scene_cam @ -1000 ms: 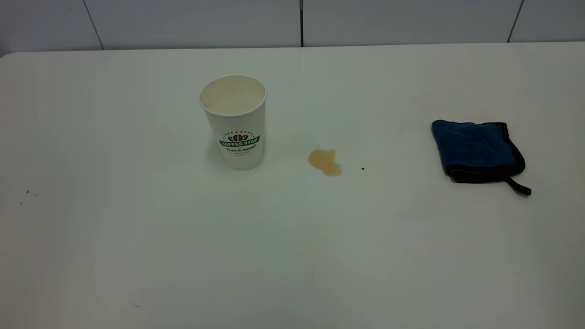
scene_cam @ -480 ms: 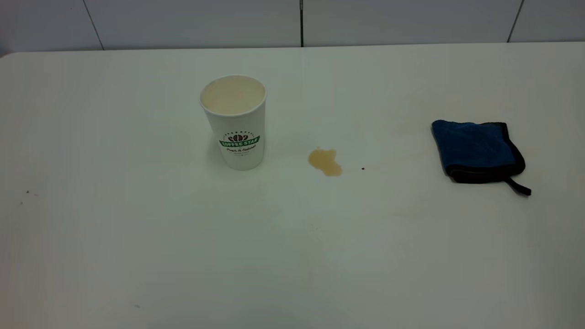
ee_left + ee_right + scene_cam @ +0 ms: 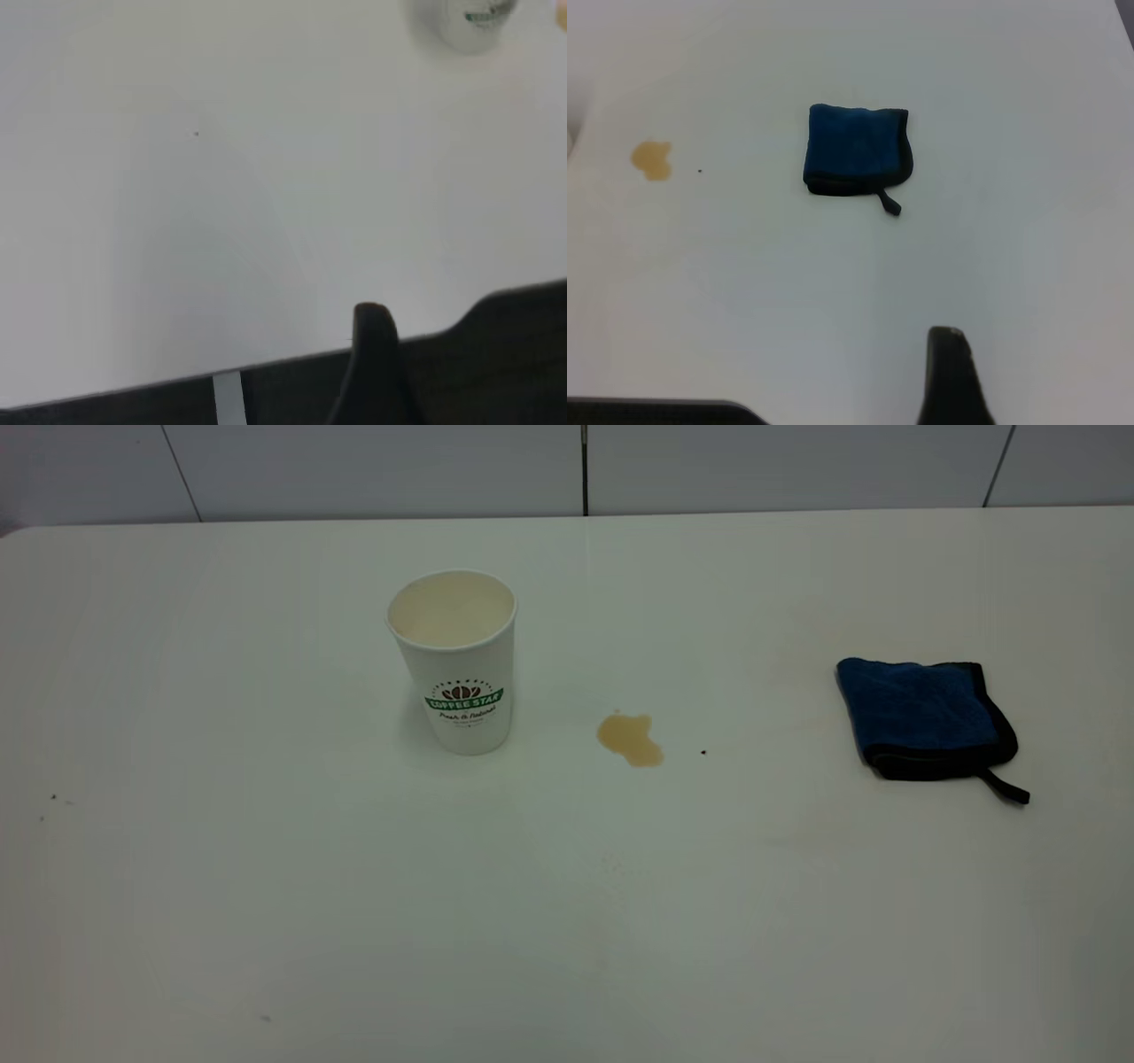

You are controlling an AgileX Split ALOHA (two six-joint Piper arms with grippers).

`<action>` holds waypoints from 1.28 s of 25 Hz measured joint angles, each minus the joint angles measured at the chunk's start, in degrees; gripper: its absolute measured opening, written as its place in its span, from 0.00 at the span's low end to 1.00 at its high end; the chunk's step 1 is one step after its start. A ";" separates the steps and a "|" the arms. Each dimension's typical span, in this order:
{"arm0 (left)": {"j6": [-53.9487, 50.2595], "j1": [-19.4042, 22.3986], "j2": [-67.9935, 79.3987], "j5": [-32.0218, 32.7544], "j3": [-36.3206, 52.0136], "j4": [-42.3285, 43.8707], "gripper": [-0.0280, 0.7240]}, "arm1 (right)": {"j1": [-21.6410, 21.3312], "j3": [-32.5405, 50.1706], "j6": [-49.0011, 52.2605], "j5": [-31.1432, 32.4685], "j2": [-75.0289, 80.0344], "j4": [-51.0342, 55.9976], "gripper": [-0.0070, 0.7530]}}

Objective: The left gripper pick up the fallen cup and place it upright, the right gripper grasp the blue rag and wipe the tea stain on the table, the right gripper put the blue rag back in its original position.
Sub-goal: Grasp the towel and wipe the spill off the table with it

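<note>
The cup (image 3: 456,660) stands upright on the table (image 3: 567,921), left of centre, its green logo facing the camera; its base (image 3: 469,22) shows far off in the left wrist view. To its right lies the light-brown tea stain (image 3: 630,739) (image 3: 652,160). The blue rag (image 3: 926,716) (image 3: 855,149) lies folded at the right, its black strap pointing toward the front edge. Neither arm appears in the exterior view. Only a black part of the left gripper (image 3: 372,363) shows, back near the table's edge. The right gripper (image 3: 950,376) hangs well short of the rag, touching nothing.
A tiny dark speck (image 3: 703,752) sits just right of the stain. A few small specks (image 3: 53,798) dot the table's left side. A grey panelled wall (image 3: 585,469) runs behind the table's far edge.
</note>
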 joint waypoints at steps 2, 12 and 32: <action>0.04 2.49 -1.26 0.26 0.00 0.00 0.82 | 0.00 0.00 0.00 0.00 0.00 0.00 0.73; 0.04 3.88 -1.27 0.37 0.00 -0.06 0.82 | 0.00 0.00 0.00 0.00 0.00 0.00 0.73; -0.01 3.88 -1.27 0.37 0.00 -0.06 0.82 | 0.00 -1.05 -7.11 -4.75 13.65 8.89 0.81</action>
